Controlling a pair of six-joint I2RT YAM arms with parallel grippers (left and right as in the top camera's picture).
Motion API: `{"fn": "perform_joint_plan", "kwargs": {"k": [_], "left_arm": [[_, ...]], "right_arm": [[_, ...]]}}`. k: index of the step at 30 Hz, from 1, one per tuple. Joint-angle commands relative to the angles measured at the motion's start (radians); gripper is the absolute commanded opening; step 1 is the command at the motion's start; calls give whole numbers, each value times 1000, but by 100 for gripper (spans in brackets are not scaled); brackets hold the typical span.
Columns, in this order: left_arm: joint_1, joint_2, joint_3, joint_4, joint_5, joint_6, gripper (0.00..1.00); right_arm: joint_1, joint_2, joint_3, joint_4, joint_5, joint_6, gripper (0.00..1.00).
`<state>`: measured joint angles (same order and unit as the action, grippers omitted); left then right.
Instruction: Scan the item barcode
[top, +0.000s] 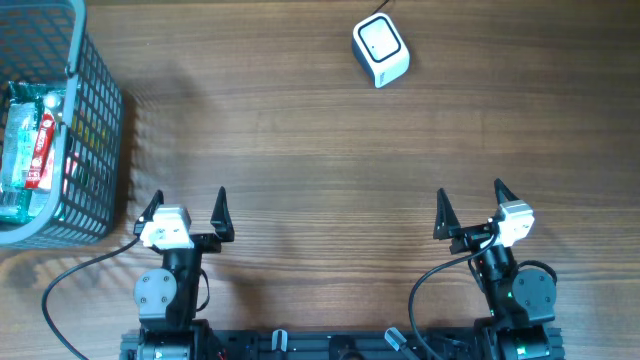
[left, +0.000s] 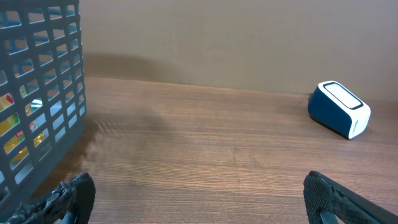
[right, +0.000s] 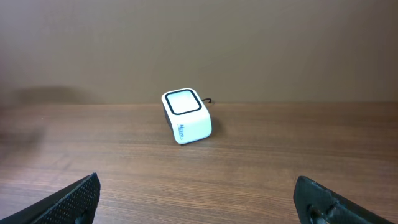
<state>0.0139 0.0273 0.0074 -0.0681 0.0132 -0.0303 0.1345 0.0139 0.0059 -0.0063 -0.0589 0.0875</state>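
Note:
A white and blue barcode scanner (top: 381, 51) sits at the far middle-right of the wooden table, its cable running off the back; it shows as the scanner (left: 339, 109) in the left wrist view and the scanner (right: 186, 116) in the right wrist view. Packaged items (top: 32, 150) lie inside the grey mesh basket (top: 95, 130) at the far left. My left gripper (top: 187, 207) stands open near the front edge, just right of the basket, with nothing between its fingers. My right gripper (top: 470, 204) is open too, at the front right, well short of the scanner.
The basket wall (left: 43, 93) fills the left of the left wrist view, close to my left finger (left: 71, 196). Black cables trail off both arm bases at the table's front edge.

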Motion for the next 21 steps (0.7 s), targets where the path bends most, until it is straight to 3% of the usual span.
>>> {"fn": "perform_joint_plan", "kwargs": {"k": [1, 4, 9, 12, 18, 21], "left_arm": [[1, 2, -1, -8, 19, 16, 100], [1, 2, -1, 21, 16, 55, 100], [1, 2, 17, 284, 119, 52, 100], [1, 12, 147, 285, 128, 49, 100], [1, 320, 774, -99, 144, 51, 100], [1, 642, 1258, -484, 147, 67, 100]], "right_arm": [[-2, -6, -1, 8, 9, -7, 100], [-2, -6, -1, 8, 9, -7, 100], [-2, -6, -1, 8, 9, -8, 100], [-2, -6, -1, 8, 9, -7, 100], [-2, -6, -1, 8, 9, -7, 100], [-2, -6, -1, 8, 9, -8, 100]]}}
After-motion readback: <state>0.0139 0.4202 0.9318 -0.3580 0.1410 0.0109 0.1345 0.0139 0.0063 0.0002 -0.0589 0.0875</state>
